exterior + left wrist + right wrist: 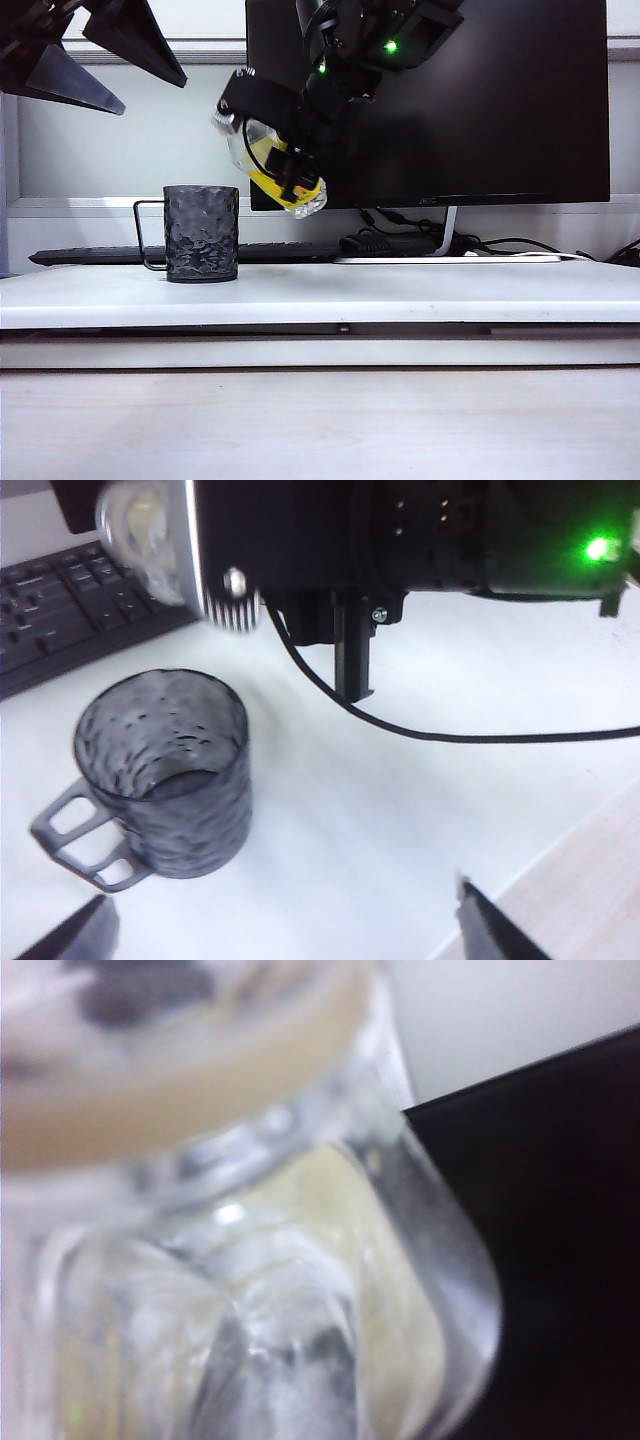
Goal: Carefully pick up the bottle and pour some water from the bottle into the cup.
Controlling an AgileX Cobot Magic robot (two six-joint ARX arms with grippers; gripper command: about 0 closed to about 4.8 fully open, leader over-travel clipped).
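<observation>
1. A white table [400,290] runs across the exterior view, with a dark monitor [500,100] and a black keyboard [100,256] behind it.

2. The cup [202,233], a dark dimpled mug, stands upright on the table left of centre. Its moulded plastic handle points left in the exterior view.

3. The right arm reaches down from the top centre of that view, slanting toward the left, with two green lights glowing on its body.

4. The right gripper [285,165] is clamped across the middle of the bottle [262,150], its black fingers pressing on the yellow label.

5. The bottle is held in the air, tilted steeply. One end points up and to the left, the other hangs lower and to the right. It sits above the cup and a little to the right of it, not touching it.

6. The right wrist view shows mostly blurred clear plastic [260,1290] and pale yellow label, very close up. I cannot tell whether any water is coming out.

7. The left gripper [290,925] hangs high at the upper left of the exterior view, its fingers spread wide and holding nothing.

8. From the left wrist view, the cup [165,770] lies below, with the bottle's end [145,530] above it.
</observation>
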